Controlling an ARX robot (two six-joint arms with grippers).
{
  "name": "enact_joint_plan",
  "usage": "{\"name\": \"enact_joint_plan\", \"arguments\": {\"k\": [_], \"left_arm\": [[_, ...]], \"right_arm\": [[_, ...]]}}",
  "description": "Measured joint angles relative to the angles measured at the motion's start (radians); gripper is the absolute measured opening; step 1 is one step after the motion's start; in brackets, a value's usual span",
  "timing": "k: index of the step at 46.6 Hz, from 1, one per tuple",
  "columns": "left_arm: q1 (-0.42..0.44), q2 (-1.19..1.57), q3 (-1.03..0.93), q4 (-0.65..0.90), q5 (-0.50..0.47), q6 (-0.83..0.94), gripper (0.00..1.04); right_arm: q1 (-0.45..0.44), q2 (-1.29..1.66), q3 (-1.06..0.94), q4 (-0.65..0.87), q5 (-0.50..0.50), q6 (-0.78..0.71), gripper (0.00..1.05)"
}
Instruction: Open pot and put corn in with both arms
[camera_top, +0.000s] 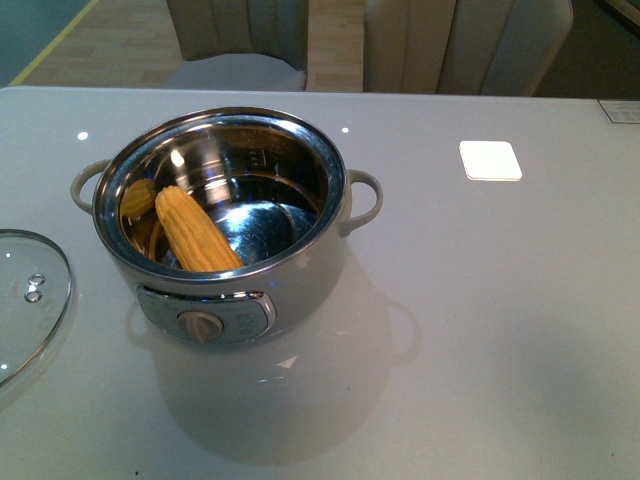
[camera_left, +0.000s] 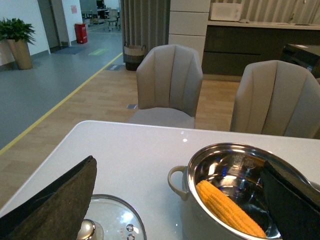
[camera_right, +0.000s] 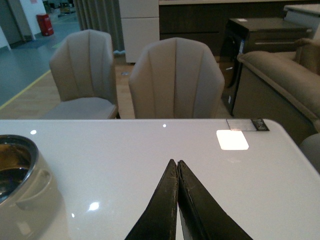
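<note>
The cream-white pot (camera_top: 240, 290) stands open on the white table, left of centre, its knob facing me. The yellow corn (camera_top: 196, 231) lies inside, leaning against the left front wall; a reflection of it shows on the steel. In the left wrist view the pot (camera_left: 192, 220) and the corn (camera_left: 227, 209) show too. My left gripper (camera_left: 180, 200) is open and empty, its fingers (camera_left: 60, 205) wide apart above the lid and the pot. My right gripper (camera_right: 177, 164) is shut and empty above bare table, right of the pot (camera_right: 25, 200). Neither arm shows in the front view.
The glass lid (camera_top: 25, 300) lies flat on the table left of the pot, also in the left wrist view (camera_left: 107, 225). A white square patch (camera_top: 490, 160) lies at the back right. Two beige chairs (camera_top: 240, 40) stand behind the far edge.
</note>
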Motion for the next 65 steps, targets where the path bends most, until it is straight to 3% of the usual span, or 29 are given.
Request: {"name": "enact_joint_plan", "arguments": {"k": [19, 37, 41, 62, 65], "left_arm": [[0.000, 0.000, 0.000, 0.000, 0.000, 0.000, 0.98], [0.000, 0.000, 0.000, 0.000, 0.000, 0.000, 0.98], [0.000, 0.000, 0.000, 0.000, 0.000, 0.000, 0.98], [0.000, 0.000, 0.000, 0.000, 0.000, 0.000, 0.98], [0.000, 0.000, 0.000, 0.000, 0.000, 0.000, 0.98]], "right_arm": [[0.000, -0.224, 0.000, -0.215, -0.003, 0.000, 0.02], [0.000, -0.328, 0.000, -0.319, -0.003, 0.000, 0.02], [0.000, -0.464, 0.000, -0.481, -0.002, 0.000, 0.02], [0.000, -0.497, 0.000, -0.493, -0.002, 0.000, 0.02], [0.000, -0.497, 0.000, -0.493, -0.002, -0.001, 0.11]]}}
